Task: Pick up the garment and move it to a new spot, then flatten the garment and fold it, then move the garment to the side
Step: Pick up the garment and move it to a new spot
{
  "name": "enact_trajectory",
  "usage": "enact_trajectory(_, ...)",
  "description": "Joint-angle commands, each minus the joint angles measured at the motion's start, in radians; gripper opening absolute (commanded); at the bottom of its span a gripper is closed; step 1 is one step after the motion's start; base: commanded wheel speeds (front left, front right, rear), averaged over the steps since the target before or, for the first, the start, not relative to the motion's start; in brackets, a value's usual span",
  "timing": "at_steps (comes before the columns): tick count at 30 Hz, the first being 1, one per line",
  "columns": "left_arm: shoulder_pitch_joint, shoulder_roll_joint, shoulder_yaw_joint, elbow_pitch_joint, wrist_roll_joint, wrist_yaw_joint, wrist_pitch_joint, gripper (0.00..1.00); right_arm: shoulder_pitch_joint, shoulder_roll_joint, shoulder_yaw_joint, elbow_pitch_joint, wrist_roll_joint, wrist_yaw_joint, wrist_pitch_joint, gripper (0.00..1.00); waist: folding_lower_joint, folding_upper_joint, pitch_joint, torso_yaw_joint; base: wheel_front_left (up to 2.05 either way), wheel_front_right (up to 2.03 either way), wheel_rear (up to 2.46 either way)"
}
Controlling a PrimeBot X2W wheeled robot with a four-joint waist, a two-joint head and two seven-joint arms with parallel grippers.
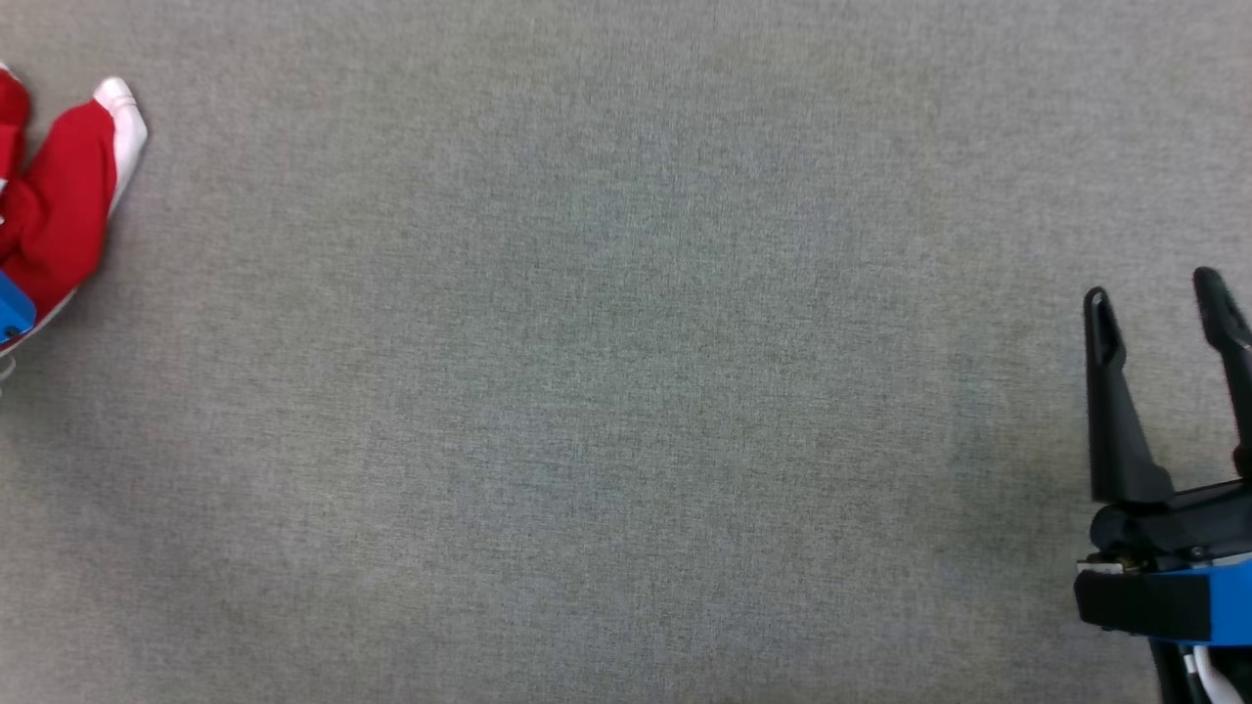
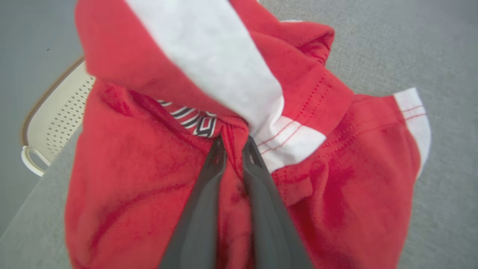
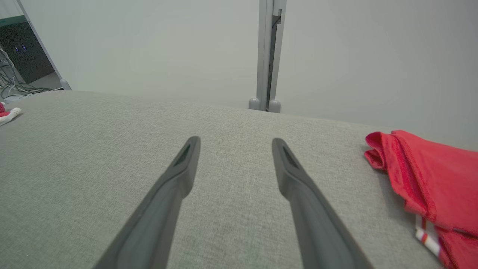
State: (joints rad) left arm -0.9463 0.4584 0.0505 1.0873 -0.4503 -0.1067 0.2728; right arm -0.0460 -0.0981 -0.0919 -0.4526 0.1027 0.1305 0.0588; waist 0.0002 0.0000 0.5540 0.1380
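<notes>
Our left gripper (image 2: pixel 234 142) pinches the garment (image 2: pixel 130 186) by an edge of the bench (image 1: pixel 626 391). Our right gripper (image 1: pixel 1152 286), fingers spread, hangs far right, wide grey surface between.

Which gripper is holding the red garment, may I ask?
The left gripper: its fingers pinch the red garment, while the right gripper stands open, empty.

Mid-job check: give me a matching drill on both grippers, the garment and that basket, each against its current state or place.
Things:
1. left gripper
2. right gripper
3. red and white garment
4. cream perforated basket

States or places:
a. open above the bare grey surface
b. past the surface's edge
c. shut on fabric
d. bunched up, not yet flattened

Pairs: 1-c, 2-a, 3-d, 4-b.
</notes>
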Motion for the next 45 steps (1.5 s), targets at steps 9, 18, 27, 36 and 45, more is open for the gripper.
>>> enact_trajectory(9, -0.068, 0.015, -0.089, -0.202, 0.071, -0.016, -0.150, 0.00, 0.021, 0.025, 0.024, 0.092, 0.028, 0.000, -0.048, 1.00, -0.0002, 0.0000, -0.130, -0.027, 0.00, 0.00, 0.00)
enact_trajectory(18, -0.170, 0.023, -0.234, -0.503, 0.063, -0.024, -0.190, 0.00, 0.024, 0.045, 0.065, 0.194, 0.059, 0.000, -0.108, 1.00, -0.0002, 0.0000, -0.241, -0.127, 0.00, 0.00, 0.00)
enact_trajectory(27, -0.225, -0.024, -0.372, -0.773, 0.020, -0.024, -0.161, 0.00, 0.026, 0.047, 0.128, 0.300, 0.133, 0.001, -0.190, 1.00, -0.0002, 0.0000, -0.301, -0.307, 0.00, 0.00, 0.00)
enact_trajectory(36, -0.108, -0.135, -0.510, -0.847, 0.013, -0.023, -0.119, 0.00, 0.024, 0.047, 0.170, 0.385, 0.176, 0.000, -0.252, 1.00, -0.0002, 0.0000, -0.316, -0.409, 0.00, 0.00, 0.00)
enact_trajectory(45, 0.143, -0.169, -0.570, -0.795, -0.020, 0.008, -0.169, 0.00, 0.027, 0.047, 0.168, 0.420, 0.176, 0.001, -0.272, 1.00, -0.0002, 0.0000, -0.330, -0.408, 0.00, 0.00, 0.00)
